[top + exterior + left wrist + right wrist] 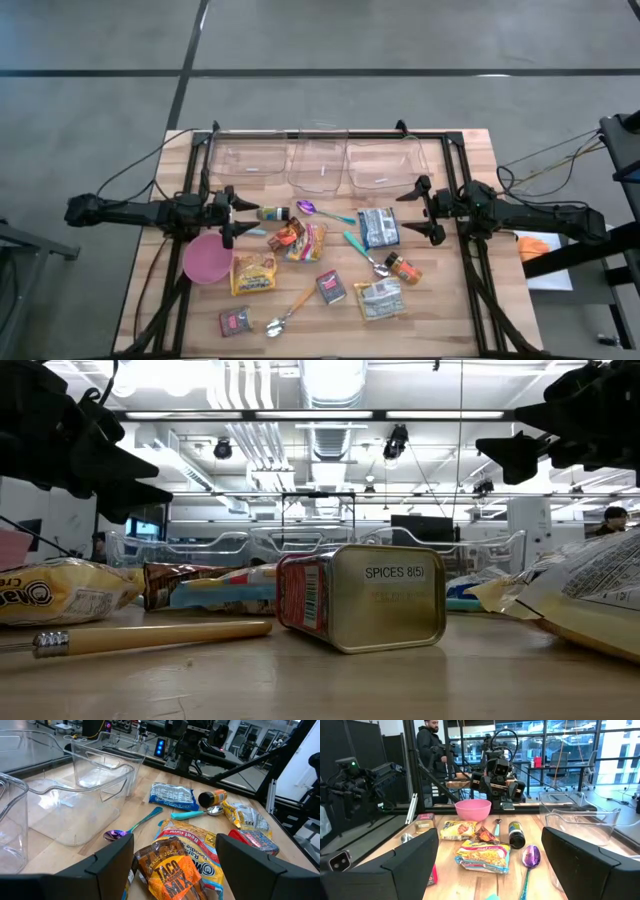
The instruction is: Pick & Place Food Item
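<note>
Food lies spread over the wooden table (450,300): a taco mix packet (287,238) (167,870), a noodle packet (312,242), a blue-and-white packet (378,226), a yellow bag (252,274), an orange spice jar (404,268) and a spice tin (330,287) (360,598) on its side. My left gripper (236,218) (175,870) stands open at the left, above the table, just short of the taco packet. My right gripper (418,212) (490,870) stands open at the right, beside the blue-and-white packet. Neither holds anything.
Three clear plastic bins (320,165) stand in a row along the far edge. A pink bowl (208,258) sits near my left gripper. A dark bottle (272,213), a purple spoon (310,209), a teal spoon (358,245) and a wooden-handled spoon (290,312) lie among the food. A person (431,750) stands beyond the table.
</note>
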{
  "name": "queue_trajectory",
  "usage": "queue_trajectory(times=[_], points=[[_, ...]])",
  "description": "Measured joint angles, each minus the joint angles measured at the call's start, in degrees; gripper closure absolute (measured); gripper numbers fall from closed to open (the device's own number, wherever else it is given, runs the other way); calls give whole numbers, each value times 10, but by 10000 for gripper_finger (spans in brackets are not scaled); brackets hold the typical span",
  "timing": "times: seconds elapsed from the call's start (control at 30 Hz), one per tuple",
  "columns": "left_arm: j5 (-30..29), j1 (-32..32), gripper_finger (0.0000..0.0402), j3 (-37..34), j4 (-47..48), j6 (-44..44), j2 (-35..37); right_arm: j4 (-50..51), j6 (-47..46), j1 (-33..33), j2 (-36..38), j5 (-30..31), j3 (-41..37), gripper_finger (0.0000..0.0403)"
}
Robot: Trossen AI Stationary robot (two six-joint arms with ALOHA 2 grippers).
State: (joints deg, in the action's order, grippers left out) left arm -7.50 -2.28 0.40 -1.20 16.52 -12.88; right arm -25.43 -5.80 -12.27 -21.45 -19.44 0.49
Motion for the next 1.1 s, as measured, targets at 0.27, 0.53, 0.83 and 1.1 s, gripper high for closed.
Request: queue_trajectory(times=[0.27,0.53,0.83,1.1], points=[[0,0,112,0,0,0,0,0,0,0,0,0,0,51],[0,0,112,-1,-8,11,0,0,1,0,0,0,0,51],[-55,2,112,0,-136,161,0,0,2,0,0,0,0,51],[-40,2,112,51,-124,167,0,0,2,0,0,0,0,51]])
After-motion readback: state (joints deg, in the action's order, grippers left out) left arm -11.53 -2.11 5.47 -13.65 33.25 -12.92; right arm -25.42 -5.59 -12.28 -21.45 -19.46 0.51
